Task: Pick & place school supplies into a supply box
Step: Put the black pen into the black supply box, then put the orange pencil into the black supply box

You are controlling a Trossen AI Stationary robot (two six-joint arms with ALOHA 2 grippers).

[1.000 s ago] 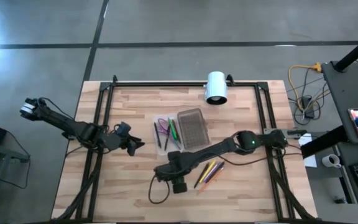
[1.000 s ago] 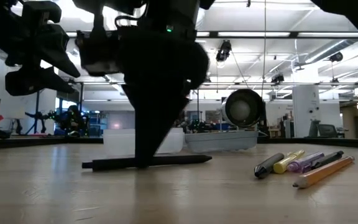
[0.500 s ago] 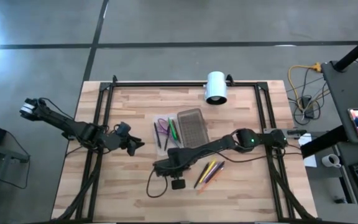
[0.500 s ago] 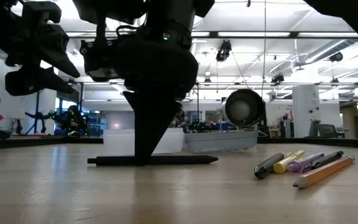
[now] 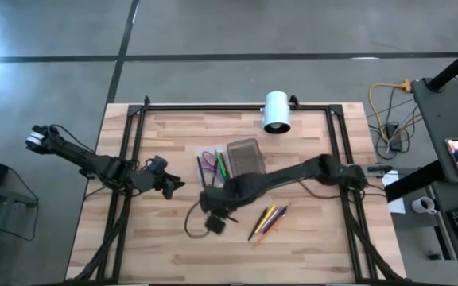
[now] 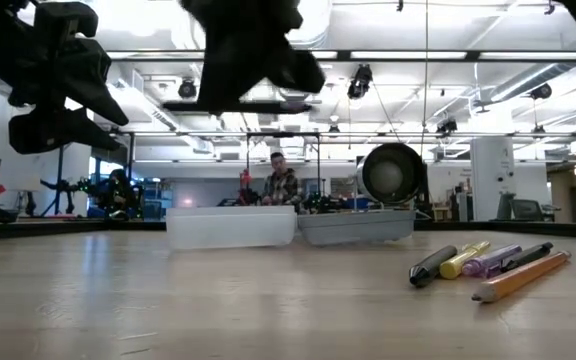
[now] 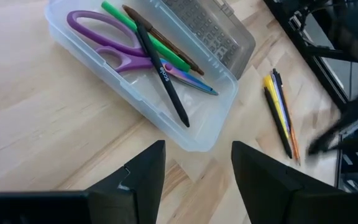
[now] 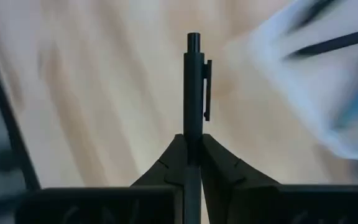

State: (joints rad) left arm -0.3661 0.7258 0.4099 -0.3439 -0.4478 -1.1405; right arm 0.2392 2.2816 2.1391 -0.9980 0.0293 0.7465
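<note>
My right gripper [image 8: 192,144] is shut on a black pen [image 6: 238,104], held above the table just near of the supply box [image 5: 213,168]. The box lies open, its dotted lid [image 5: 245,163] beside the clear tray [image 7: 135,118]. The tray holds purple scissors [image 7: 104,46], a green pen [image 7: 148,37] and a black pen [image 7: 163,78]. Several loose pens and pencils [image 5: 267,218] lie on the wood to the right of the gripper. My left gripper [image 7: 194,168] hangs open at the table's left, facing the box. My right gripper pinches the black pen's barrel [image 8: 193,127] between its two fingertips, near the pen's middle. The fingers come from above and lie across the pen. The pen hangs level, lifted clear of the table, its clip end [image 8: 206,87] sticking out past the fingers.
A white cylinder [image 5: 277,111] lies on its side at the far edge behind the box. Black frame rails [image 5: 126,159] run along the table's left, right and far sides. A person [image 6: 283,185] sits in the room beyond.
My right gripper has shut on the black pen that lay on the table and risen with it, drifting a little toward the far edge and the box. The pen has gone from lying on the wood to hanging level, well clear of it.
</note>
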